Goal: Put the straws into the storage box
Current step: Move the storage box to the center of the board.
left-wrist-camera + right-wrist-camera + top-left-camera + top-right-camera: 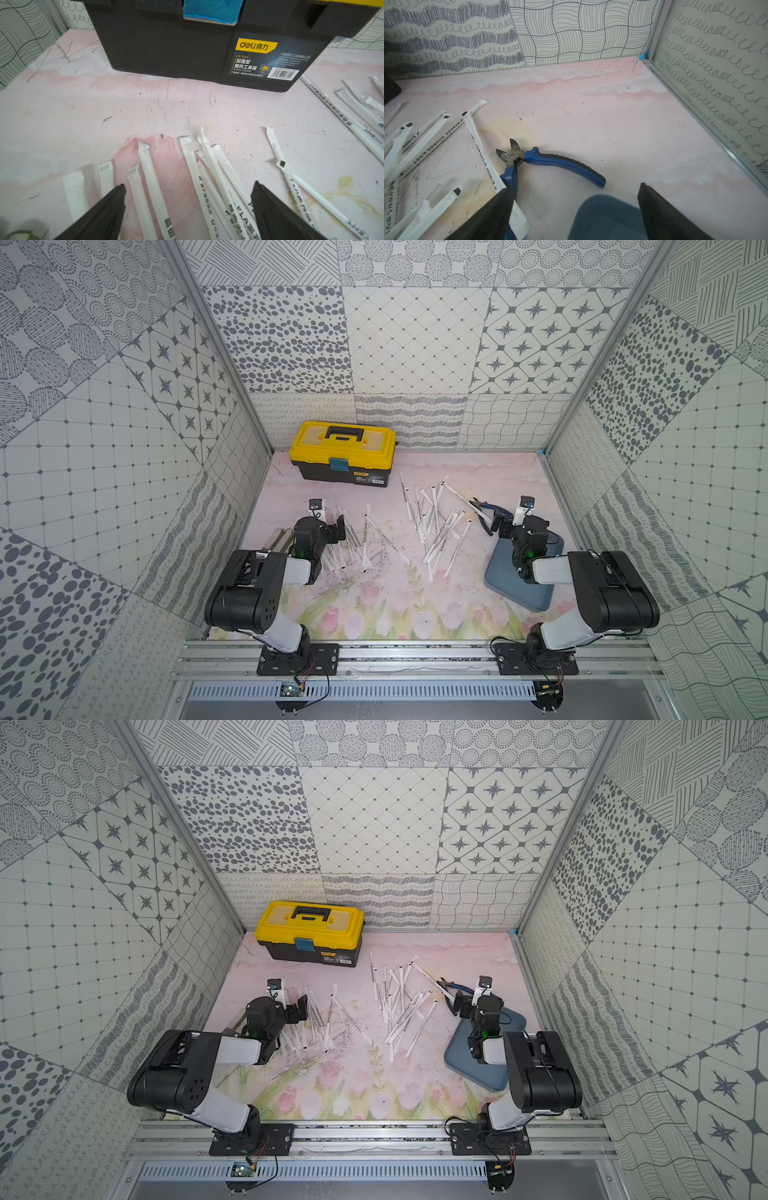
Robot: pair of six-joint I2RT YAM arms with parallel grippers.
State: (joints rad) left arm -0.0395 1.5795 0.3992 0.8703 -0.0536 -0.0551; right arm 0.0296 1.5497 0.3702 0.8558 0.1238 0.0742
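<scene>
With your left gripper [189,184] and right gripper [574,186] both spread wide and empty, lower the left squarely over the straws [152,178] just below it, pinch one mid-length, then carry it to the box [503,576] beneath the right.

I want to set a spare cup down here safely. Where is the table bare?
Bare: the near edge of the table, this side of the straws; the far right corner beyond the pliers; the gap between the toolbox and the straw ends nearest it. Crowded: the middle band of straws, and around the storage box.
</scene>
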